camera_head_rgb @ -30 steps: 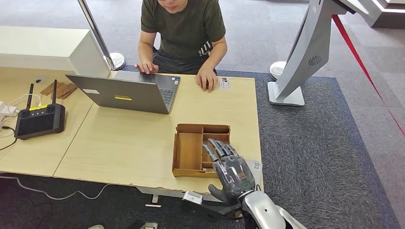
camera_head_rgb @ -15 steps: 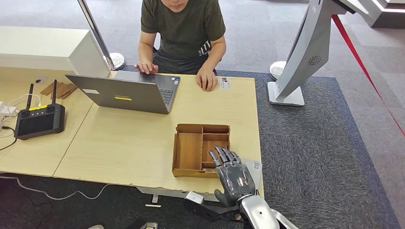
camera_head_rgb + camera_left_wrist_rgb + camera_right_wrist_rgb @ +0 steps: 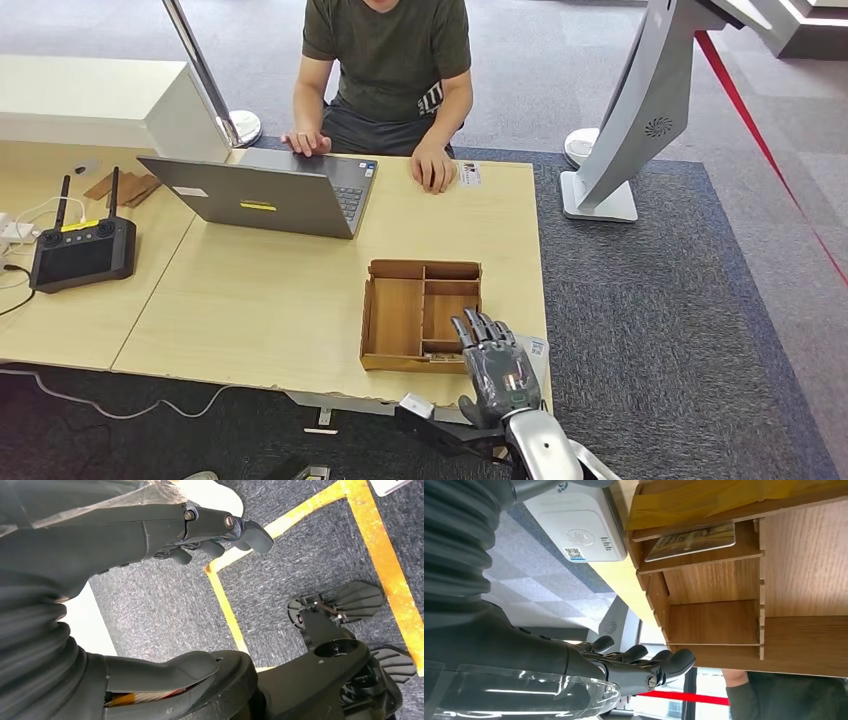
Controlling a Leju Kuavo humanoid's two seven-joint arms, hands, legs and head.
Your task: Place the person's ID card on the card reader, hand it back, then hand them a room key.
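While the right hand [image 3: 497, 368] hovers over the near right corner of the table [image 3: 280, 300], its fingers are extended and slightly apart, and it holds nothing. Directly beneath this hand lies the white card reader [image 3: 576, 529], flat on the table at the near right corner, just beside the right wall of the wooden tray [image 3: 400, 318]. The tray sits near the near edge of the table and is divided into one large left compartment and smaller compartments along its right side. A room key card [image 3: 691, 540] lies in the small compartment at the tray's near right corner, the one closest to the card reader.

At the far right corner of the table, a small ID card [image 3: 470, 173] lies flat, just beside the person's hand [image 3: 434, 168]. The person's other hand rests at the far edge, by the open laptop [image 3: 265, 190]. A black remote controller [image 3: 82, 250] with two antennas lies on the adjoining table to the left.

The left hand [image 3: 165, 530] hangs above grey carpet marked with yellow tape; its fingers are nearly straight with the thumb apart, and nothing is held.
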